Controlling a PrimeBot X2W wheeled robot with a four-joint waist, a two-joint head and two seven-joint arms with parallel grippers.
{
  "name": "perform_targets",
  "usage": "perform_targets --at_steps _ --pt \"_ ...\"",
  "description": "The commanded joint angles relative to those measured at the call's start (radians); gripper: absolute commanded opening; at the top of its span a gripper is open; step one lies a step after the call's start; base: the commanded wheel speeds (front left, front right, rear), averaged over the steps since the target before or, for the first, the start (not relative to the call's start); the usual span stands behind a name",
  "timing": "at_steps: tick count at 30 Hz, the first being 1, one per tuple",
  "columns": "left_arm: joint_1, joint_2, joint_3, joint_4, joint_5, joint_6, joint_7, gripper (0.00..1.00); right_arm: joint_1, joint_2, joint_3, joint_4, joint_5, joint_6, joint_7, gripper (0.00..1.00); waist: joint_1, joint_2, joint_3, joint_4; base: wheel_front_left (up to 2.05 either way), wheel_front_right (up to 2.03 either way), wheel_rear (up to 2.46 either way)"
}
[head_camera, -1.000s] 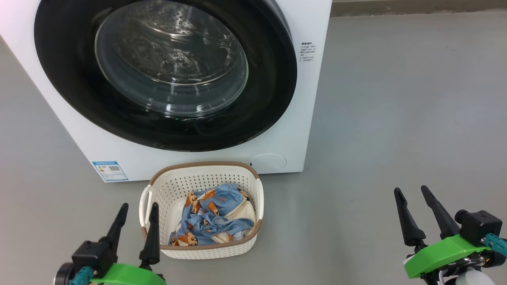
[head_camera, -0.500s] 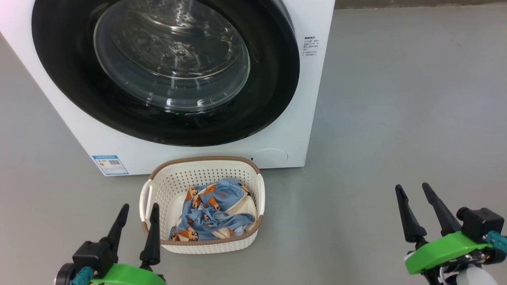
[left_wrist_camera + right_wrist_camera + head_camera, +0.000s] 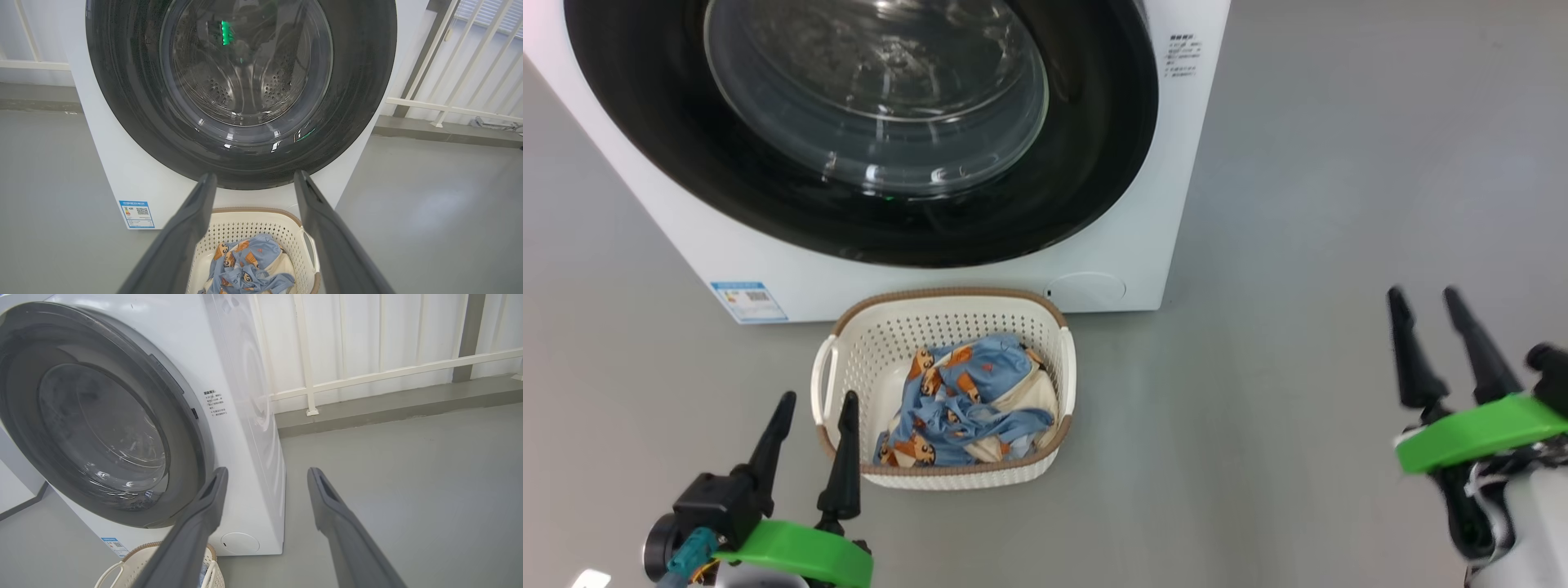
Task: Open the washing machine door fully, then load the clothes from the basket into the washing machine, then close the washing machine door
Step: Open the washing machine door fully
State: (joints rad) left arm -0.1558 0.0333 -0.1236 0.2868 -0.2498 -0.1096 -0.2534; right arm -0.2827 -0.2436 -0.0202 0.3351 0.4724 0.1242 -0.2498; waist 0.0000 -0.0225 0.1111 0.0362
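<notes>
Two grippers show in the head view, each with its fingers spread wide and nothing held between them. The left gripper (image 3: 818, 400) hangs above the grey floor (image 3: 1298, 367), and the basket (image 3: 947, 292) sits just to its right and slightly ahead. The clothes (image 3: 968, 400) lie heaped inside the basket, blue with orange faces and a little cream. Beyond the basket, straight ahead of this gripper, stands the washing machine (image 3: 1176, 204). Its door (image 3: 1094, 163) is shut flat against the front, and a blue label (image 3: 747, 302) is stuck low on its front, ahead of the gripper and a little to its left. The right gripper (image 3: 1423, 298) is well off to the right of both basket and machine, over bare floor.

From the left wrist, the two dark fingers (image 3: 188, 237) frame the basket below them, with the clothes lying between the fingers. The closed door fills the space ahead and above the fingertips, and the steel drum shows through its glass.

From the right wrist, the fingers point past the machine's right front corner. The closed door lies ahead to their left, a corner of the basket peeks out beside the left finger, and a white railing (image 3: 367, 375) runs along the wall far ahead.
</notes>
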Motion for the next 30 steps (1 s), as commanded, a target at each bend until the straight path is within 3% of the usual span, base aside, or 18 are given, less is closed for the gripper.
perform_targets --at_steps 1,14,24,30 --pt "-0.044 0.017 0.030 -0.033 -0.012 0.010 -0.008 1.00 -0.041 -0.020 0.007 -0.019 0.023 0.007 -0.012 1.00 0.0000 0.0000 0.023 0.013 0.00 0.00 0.00" --pt "-0.097 0.017 0.010 -0.085 -0.004 0.036 -0.008 1.00 -0.220 -0.129 0.004 0.012 0.229 0.007 -0.012 1.00 0.0000 0.0000 0.157 0.080 0.00 0.00 0.00" --pt "-0.123 0.017 -0.032 -0.108 -0.006 0.058 -0.008 1.00 -0.369 -0.232 0.071 0.007 0.561 0.007 0.036 1.00 0.0000 0.0000 0.232 0.137 0.00 0.00 0.00" --pt "-0.127 0.017 -0.044 -0.114 -0.018 0.068 -0.008 1.00 -0.441 -0.265 0.099 -0.012 0.765 0.007 0.124 1.00 0.0000 0.0000 0.252 0.152 0.00 0.00 0.00"
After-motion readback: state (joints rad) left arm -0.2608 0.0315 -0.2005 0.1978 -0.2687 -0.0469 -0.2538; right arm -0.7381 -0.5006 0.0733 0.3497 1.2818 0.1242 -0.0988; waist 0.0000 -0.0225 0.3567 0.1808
